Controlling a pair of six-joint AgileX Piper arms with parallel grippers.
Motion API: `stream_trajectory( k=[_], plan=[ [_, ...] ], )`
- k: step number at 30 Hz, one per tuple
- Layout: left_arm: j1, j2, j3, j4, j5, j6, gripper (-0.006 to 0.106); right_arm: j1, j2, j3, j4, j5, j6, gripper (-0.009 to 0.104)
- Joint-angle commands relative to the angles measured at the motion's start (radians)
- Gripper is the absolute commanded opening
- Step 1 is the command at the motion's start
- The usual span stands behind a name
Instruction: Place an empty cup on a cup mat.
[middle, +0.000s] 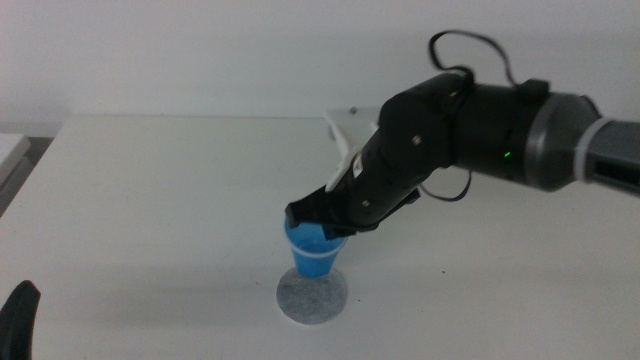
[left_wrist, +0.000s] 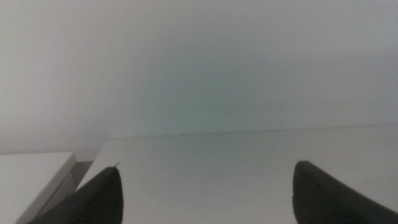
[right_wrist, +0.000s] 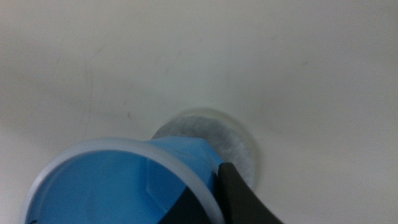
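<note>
My right end effector (middle: 322, 222) pinches the blue cup (middle: 314, 252) at its rim, 1 jaw inside, keeping it upright over the grey cup mat (middle: 313, 296), its base at or just above it; my left end effector (left_wrist: 205, 193) waits wide open at the worktop's (middle: 150, 200) near edge.

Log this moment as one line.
right gripper: shut on cup | cup: over mat | left gripper: open, waiting
</note>
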Motion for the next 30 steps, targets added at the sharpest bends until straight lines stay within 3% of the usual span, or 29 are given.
stream_trajectory(
  k=[1, 21, 30],
  plan=[
    [-0.003, 0.005, 0.000, -0.003, -0.011, -0.002, 0.094, 0.018, 0.011, -0.003, -0.010, -0.008, 0.001, -0.002],
    [-0.003, 0.005, 0.000, -0.003, -0.011, -0.002, 0.094, 0.034, 0.119, -0.003, -0.037, -0.041, 0.019, -0.002],
    [-0.003, 0.005, 0.000, -0.003, -0.011, -0.001, 0.094, 0.034, 0.121, -0.003, -0.037, -0.039, 0.019, 0.018]
  ],
)
